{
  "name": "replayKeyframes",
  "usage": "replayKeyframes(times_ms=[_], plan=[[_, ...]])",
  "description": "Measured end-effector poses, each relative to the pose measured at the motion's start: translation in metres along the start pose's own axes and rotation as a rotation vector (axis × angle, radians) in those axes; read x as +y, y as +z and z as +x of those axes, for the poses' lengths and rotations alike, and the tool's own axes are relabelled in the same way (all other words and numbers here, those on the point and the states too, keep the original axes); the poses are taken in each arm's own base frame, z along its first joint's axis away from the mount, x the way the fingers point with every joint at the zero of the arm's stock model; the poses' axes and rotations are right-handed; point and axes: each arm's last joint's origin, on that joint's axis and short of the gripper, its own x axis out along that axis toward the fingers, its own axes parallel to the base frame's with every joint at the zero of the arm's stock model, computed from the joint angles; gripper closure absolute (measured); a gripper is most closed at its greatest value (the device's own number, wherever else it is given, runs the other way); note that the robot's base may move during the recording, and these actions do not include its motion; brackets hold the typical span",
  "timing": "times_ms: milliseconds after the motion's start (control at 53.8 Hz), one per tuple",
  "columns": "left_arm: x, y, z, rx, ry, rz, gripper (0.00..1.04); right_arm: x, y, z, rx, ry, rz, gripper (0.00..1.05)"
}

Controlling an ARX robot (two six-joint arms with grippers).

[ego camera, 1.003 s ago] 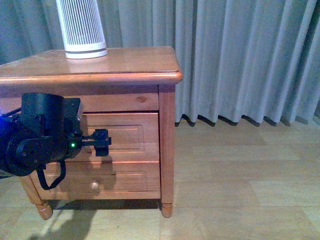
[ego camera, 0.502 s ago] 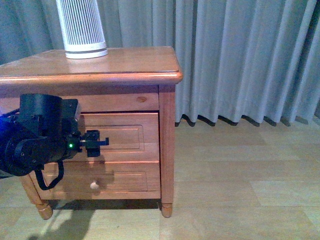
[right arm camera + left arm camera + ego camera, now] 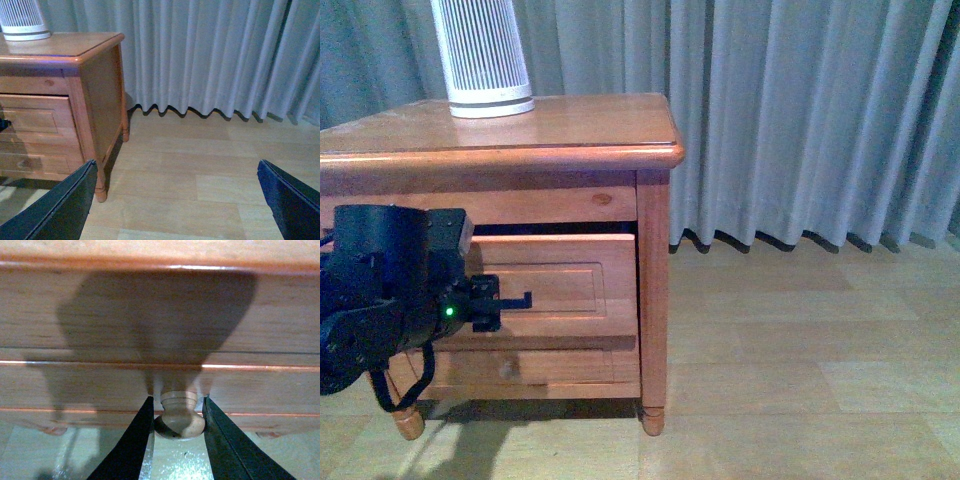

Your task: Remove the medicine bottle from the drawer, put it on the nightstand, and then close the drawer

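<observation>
The drawer [image 3: 565, 285] is now drawn partly out behind the retracted left gripper [image 3: 512, 300], clamped on the knob [image 3: 179, 416].

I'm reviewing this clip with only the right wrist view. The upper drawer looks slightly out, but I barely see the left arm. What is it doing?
Observer: The left wrist view shows the left gripper shut on the round knob, one finger on each side.
Operator: And how far open?
Observer: In the front view the drawer is only partly open. Its front stands forward of the frame, with a dark gap above it.
Operator: Any medicine bottle in sight?
Observer: No. That gap is too dark to see inside, and the nightstand top carries only a ribbed white cylinder.
</observation>
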Motion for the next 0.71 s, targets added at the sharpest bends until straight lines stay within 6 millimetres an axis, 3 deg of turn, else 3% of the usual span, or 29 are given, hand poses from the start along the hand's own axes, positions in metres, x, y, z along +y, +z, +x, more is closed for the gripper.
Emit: replayKeyframes(times_ms=[149, 260, 483, 706], plan=[[-0.002, -0.025, -0.050, 0.012, 0.025, 0.007, 0.80, 0.000, 0.000, 0.000, 0.000, 0.000, 0.000, 0.07], [-0.006, -0.055, -0.108, 0.036, 0.034, 0.011, 0.80, 0.000, 0.000, 0.000, 0.000, 0.000, 0.000, 0.07], [-0.012, -0.090, -0.169, 0.066, 0.059, 0.000, 0.80, 0.000, 0.000, 0.000, 0.000, 0.000, 0.000, 0.07], [-0.016, -0.101, -0.204, 0.111, 0.086, -0.072, 0.38, 0.000, 0.000, 0.000, 0.000, 0.000, 0.000, 0.07]])
